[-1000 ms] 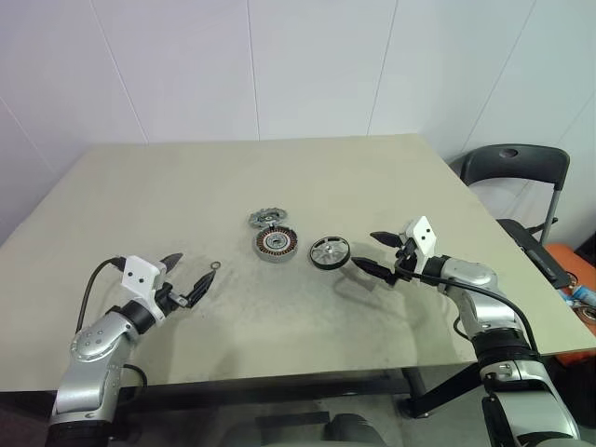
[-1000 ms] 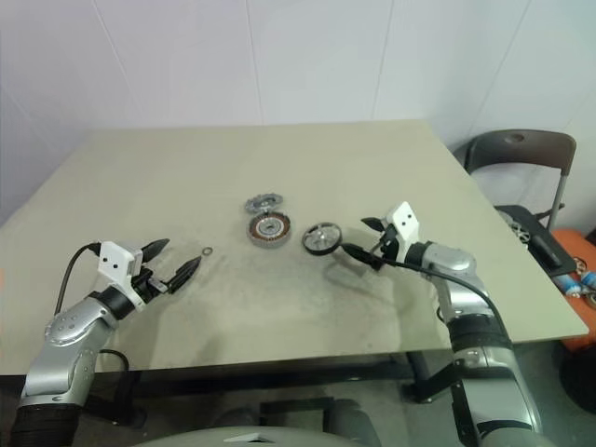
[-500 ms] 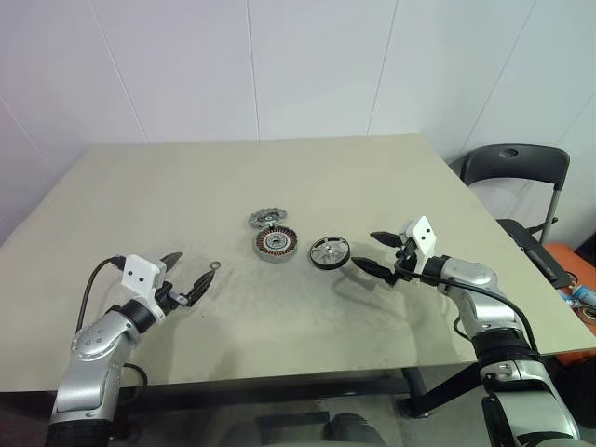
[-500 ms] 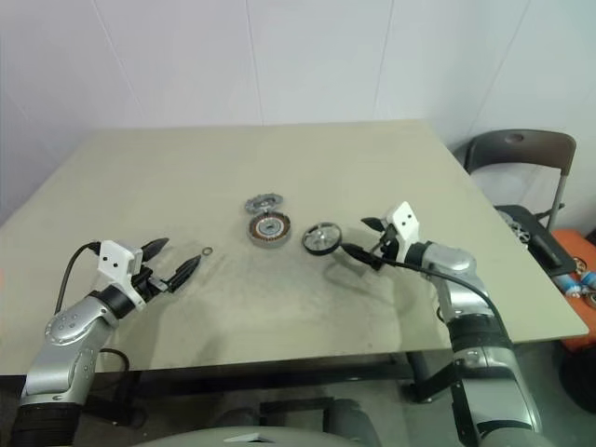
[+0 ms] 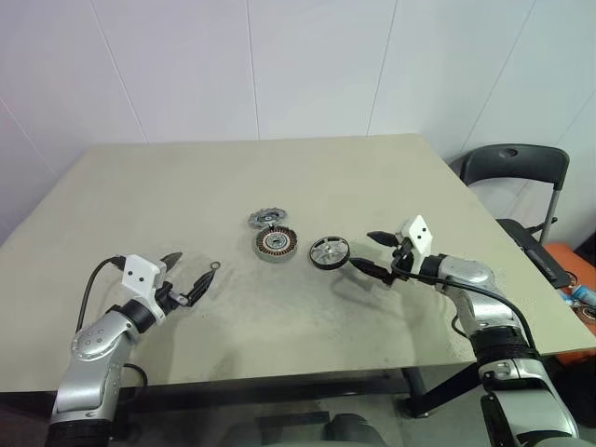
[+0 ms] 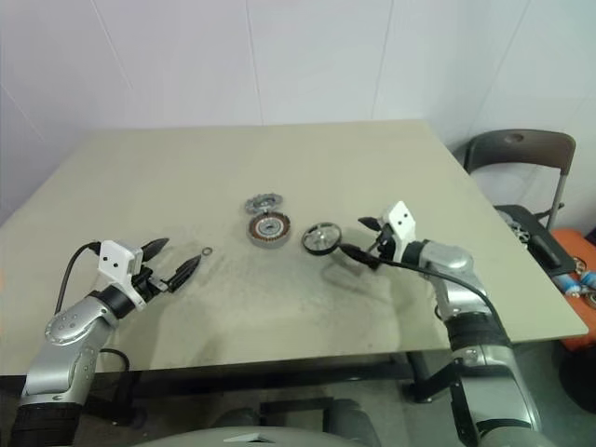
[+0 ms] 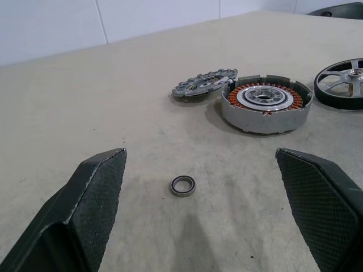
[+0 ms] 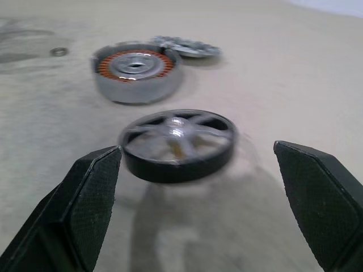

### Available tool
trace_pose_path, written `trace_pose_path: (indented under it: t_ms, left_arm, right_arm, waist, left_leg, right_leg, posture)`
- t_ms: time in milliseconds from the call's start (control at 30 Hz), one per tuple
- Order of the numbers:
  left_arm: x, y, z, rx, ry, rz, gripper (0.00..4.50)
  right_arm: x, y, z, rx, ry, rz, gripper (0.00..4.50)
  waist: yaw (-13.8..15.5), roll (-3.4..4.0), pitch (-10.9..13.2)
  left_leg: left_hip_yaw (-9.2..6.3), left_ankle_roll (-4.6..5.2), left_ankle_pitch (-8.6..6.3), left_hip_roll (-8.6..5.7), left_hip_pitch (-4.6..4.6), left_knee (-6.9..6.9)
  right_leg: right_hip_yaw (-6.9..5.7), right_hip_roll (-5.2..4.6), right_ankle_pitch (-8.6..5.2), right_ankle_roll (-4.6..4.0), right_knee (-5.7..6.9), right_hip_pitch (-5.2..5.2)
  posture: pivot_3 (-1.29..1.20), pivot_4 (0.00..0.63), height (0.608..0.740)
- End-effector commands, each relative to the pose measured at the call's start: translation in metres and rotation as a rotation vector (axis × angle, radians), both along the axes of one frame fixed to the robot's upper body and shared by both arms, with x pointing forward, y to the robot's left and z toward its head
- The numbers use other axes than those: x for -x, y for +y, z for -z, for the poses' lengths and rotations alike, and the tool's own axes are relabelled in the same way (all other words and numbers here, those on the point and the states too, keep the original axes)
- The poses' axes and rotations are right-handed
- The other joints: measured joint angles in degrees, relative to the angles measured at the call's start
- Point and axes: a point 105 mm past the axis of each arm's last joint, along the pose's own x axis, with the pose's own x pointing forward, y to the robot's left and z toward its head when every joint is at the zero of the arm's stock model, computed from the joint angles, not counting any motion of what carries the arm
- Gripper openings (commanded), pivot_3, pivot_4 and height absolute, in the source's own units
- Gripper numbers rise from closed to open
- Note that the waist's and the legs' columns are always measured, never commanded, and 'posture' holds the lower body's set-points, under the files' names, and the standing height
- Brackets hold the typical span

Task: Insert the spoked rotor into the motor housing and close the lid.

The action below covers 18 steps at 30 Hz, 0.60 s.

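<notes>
The spoked rotor (image 5: 329,251), black-rimmed with silver spokes, lies flat on the table right of centre. Just to its left sits the motor housing (image 5: 277,245), a silver cup with coppery windings. The grey notched lid (image 5: 266,218) lies behind the housing, touching its rim. My right gripper (image 5: 370,253) is open and hovers just right of the rotor, its fingers (image 8: 85,198) spread to either side of the rotor (image 8: 177,143) in the right wrist view. My left gripper (image 5: 186,277) is open near the front left, empty, pointing toward a small loose ring (image 7: 183,185).
The beige table (image 5: 168,186) has bare room all around the parts. A small ring (image 5: 215,269) lies left of the housing. A black chair (image 5: 514,172) stands off the table's right side, with orange items on the floor beyond.
My right gripper has edged slightly left toward the rotor. The left arm and the parts have not moved.
</notes>
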Motion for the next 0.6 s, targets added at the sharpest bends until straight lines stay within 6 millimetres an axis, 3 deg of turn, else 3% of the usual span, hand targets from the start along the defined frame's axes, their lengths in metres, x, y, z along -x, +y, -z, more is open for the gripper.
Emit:
trace_pose_path:
  t_ms: [33,133,400,600]
  left_arm:
    - [-0.001,-0.002,-0.014,-0.007,-0.049,0.013,4.47]
    - [0.002,-0.001,-0.012,-0.006,-0.047,0.009,4.47]
    - [0.003,-0.003,-0.008,0.002,-0.047,0.006,4.47]
    - [0.005,-0.004,-0.006,0.007,-0.047,0.004,4.47]
  right_arm:
    - [-0.005,0.024,-0.033,0.016,-0.103,-0.071,4.5]
    - [-0.004,0.043,-0.046,0.029,-0.111,-0.13,4.5]
    - [-0.006,0.102,-0.054,0.227,-0.052,-0.267,4.5]
    - [-0.015,0.133,-0.047,0.387,-0.035,-0.292,4.5]
  waist:
    - [0.0,0.01,0.01]
    - [0.01,0.02,0.01]
    - [0.02,0.04,0.02]
    - [-0.01,0.04,0.02]
  left_leg:
    - [0.0,0.0,0.0,0.0,0.0,0.0]
    - [0.0,0.0,0.0,0.0,-0.02,0.0]
    - [-0.02,-0.01,-0.01,0.01,-0.06,-0.03]
    - [-0.07,-0.02,-0.01,0.0,-0.22,-0.05]
  right_leg:
    - [0.0,0.0,0.0,0.0,0.0,-0.01]
    - [0.0,0.0,0.0,0.0,0.0,-0.03]
    - [-0.02,-0.05,0.0,-0.02,-0.01,-0.09]
    - [-0.11,-0.11,0.0,-0.04,-0.04,-0.22]
  posture:
    - [0.0,0.0,0.74]
    - [0.0,0.0,0.74]
    - [0.0,0.0,0.74]
    - [0.0,0.0,0.74]
